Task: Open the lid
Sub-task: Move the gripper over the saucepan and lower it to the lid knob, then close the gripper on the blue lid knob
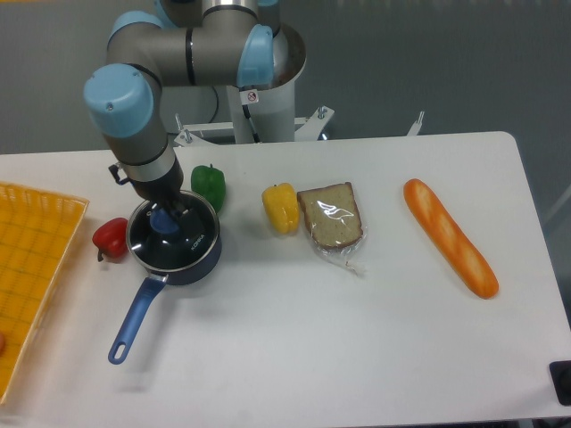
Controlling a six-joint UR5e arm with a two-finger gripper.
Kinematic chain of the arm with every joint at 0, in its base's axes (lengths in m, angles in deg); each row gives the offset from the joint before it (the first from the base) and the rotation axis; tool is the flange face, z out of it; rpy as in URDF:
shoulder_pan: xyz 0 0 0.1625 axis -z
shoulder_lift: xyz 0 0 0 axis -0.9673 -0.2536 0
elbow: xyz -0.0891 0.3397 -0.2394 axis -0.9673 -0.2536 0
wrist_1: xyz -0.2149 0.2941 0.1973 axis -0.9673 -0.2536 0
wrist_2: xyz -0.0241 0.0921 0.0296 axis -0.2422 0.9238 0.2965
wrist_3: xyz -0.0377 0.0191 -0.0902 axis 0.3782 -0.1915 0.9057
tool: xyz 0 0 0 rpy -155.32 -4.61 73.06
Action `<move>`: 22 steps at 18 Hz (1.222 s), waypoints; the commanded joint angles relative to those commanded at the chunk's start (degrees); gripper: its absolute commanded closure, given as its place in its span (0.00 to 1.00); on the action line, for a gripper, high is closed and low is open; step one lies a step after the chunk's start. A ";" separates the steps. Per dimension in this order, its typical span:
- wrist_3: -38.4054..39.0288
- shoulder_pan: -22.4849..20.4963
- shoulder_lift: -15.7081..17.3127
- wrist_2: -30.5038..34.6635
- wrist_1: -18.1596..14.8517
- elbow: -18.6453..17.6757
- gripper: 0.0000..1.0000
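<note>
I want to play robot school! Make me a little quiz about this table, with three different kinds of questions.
1. True or false: the lid is on the pot.
2. Which pepper lies nearest the bread? A) red pepper B) green pepper C) yellow pepper
3. Fill in: the claw is right above the lid's blue ____.

Key: 1 true; 2 C; 3 knob.

Lid [178, 239]: small white print, reads KONKA. Robot base [259, 107]: red round sticker, unreadable.
</note>
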 joint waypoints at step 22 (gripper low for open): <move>4.14 1.85 -1.67 -0.53 2.29 -3.34 0.00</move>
